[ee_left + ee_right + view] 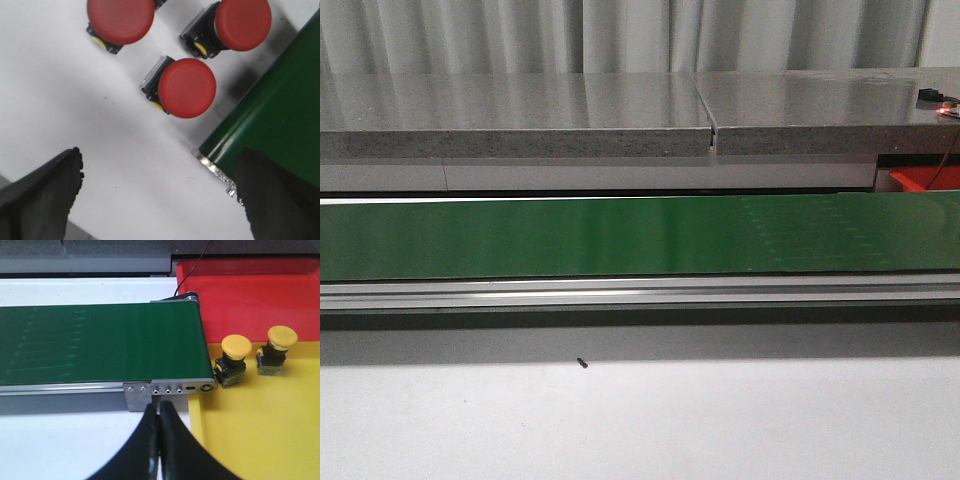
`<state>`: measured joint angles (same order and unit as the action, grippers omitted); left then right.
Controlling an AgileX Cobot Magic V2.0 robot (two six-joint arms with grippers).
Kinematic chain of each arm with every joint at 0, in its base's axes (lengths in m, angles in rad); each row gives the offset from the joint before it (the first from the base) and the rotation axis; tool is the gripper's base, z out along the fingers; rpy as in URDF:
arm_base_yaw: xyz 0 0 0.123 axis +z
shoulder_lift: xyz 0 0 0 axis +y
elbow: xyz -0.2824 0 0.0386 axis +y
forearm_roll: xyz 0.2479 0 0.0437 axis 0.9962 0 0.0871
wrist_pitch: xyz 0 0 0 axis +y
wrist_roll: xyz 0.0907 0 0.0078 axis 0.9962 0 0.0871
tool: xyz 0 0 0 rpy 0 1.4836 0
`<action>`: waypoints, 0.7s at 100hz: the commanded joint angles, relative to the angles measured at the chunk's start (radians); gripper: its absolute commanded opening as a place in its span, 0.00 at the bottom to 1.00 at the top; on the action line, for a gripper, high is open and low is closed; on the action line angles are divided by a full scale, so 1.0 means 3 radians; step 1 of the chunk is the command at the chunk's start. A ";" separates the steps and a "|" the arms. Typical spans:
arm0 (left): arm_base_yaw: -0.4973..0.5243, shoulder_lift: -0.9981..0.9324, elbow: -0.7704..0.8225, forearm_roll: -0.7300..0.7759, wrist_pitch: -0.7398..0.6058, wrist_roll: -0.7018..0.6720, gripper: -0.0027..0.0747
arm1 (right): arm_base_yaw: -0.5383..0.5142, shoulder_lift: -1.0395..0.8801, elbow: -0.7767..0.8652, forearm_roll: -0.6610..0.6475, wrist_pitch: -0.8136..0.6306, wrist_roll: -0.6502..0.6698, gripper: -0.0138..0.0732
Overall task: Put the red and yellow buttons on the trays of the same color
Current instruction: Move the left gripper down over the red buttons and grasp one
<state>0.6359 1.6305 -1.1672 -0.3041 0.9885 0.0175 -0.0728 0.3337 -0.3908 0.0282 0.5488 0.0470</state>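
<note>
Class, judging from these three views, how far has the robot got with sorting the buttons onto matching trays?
Done: two yellow buttons stand on the yellow tray. In hand: nothing; the left gripper is open over three red buttons on the white table, and the right gripper is shut and empty. Left: those reds; the red tray shows none.

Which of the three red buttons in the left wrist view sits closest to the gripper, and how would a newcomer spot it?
Start at the green conveyor belt and find its metal end corner. On the white table beside it lie three red buttons; the nearest red button is beside the belt's edge. Unlike the two others, cut off by the frame, its whole cap is visible.
</note>
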 commanded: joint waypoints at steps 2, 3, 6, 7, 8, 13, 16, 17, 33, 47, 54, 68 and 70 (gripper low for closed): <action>-0.0055 -0.0036 -0.0136 -0.0182 -0.0106 0.0054 0.79 | -0.0018 0.0019 -0.0080 -0.0041 -0.0223 -0.0013 0.05; -0.0065 -0.0020 -0.0139 -0.0182 -0.0123 0.0054 0.79 | -0.0018 0.0019 -0.0080 -0.0041 -0.0223 -0.0013 0.05; -0.0073 -0.0005 -0.0145 -0.0182 -0.0167 0.0054 0.79 | -0.0018 0.0019 -0.0080 -0.0041 -0.0223 -0.0013 0.05; -0.0073 0.0010 -0.0152 -0.0182 -0.0178 0.0054 0.79 | -0.0018 0.0019 -0.0080 -0.0041 -0.0223 -0.0013 0.05; -0.0073 0.0015 -0.0153 -0.0182 -0.0198 0.0054 0.79 | -0.0018 0.0019 -0.0080 -0.0041 -0.0223 -0.0013 0.05; -0.0073 0.0046 -0.0160 -0.0228 -0.0222 0.0054 0.79 | -0.0018 0.0019 -0.0080 -0.0041 -0.0223 -0.0013 0.05; -0.0073 0.0071 -0.0167 -0.0241 -0.0222 0.0054 0.79 | -0.0018 0.0019 -0.0080 -0.0041 -0.0223 -0.0013 0.05; -0.0073 0.0084 -0.0174 -0.0241 -0.0222 0.0054 0.79 | -0.0018 0.0019 -0.0080 -0.0041 -0.0223 -0.0013 0.05; -0.0073 0.0228 -0.0173 -0.0304 -0.0240 0.0102 0.79 | -0.0018 0.0019 -0.0080 -0.0041 -0.0223 -0.0013 0.05; -0.0073 0.0316 -0.0173 -0.0316 -0.0375 0.0107 0.79 | -0.0018 0.0019 -0.0080 -0.0041 -0.0223 -0.0013 0.05; -0.0073 0.0347 -0.0173 -0.0332 -0.0427 0.0107 0.79 | -0.0018 0.0019 -0.0080 -0.0041 -0.0223 -0.0013 0.05; -0.0078 0.0404 -0.0173 -0.0332 -0.0503 0.0107 0.79 | -0.0018 0.0019 -0.0080 -0.0041 -0.0223 -0.0013 0.05; -0.0078 0.0422 -0.0173 -0.0332 -0.0508 0.0107 0.79 | -0.0018 0.0019 -0.0080 -0.0041 -0.0223 -0.0013 0.05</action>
<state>0.6176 1.7830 -1.1899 -0.3765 0.8641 0.0500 -0.0728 0.3337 -0.3908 0.0282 0.5488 0.0470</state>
